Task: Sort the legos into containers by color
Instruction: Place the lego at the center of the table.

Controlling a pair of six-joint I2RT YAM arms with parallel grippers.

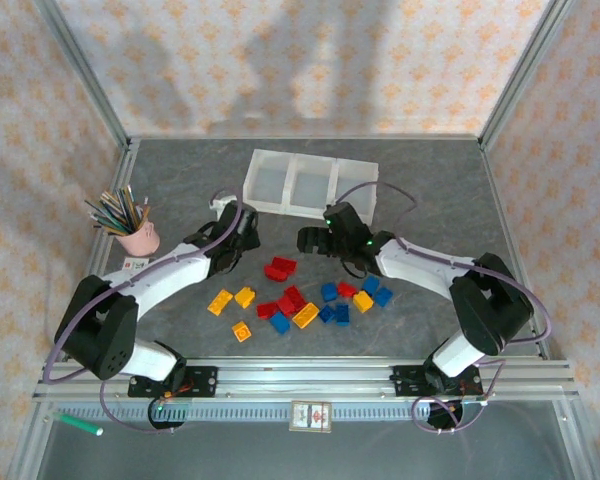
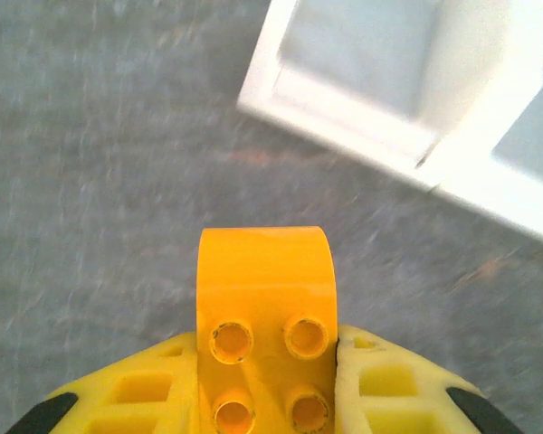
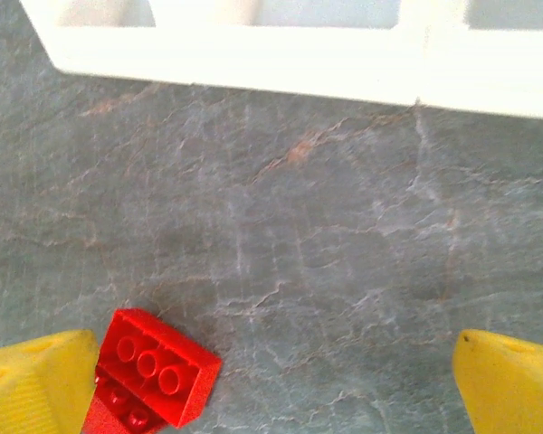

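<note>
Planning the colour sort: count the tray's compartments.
3, in a row in the white tray: left compartment, middle compartment, right compartment. None seems hidden.

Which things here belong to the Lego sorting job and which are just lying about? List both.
Job: loose legos, three-compartment tray, yellow brick shut in left gripper, open right gripper by a red brick.
Lying about: pink cup of pencils, green stick on the near ledge.
</note>
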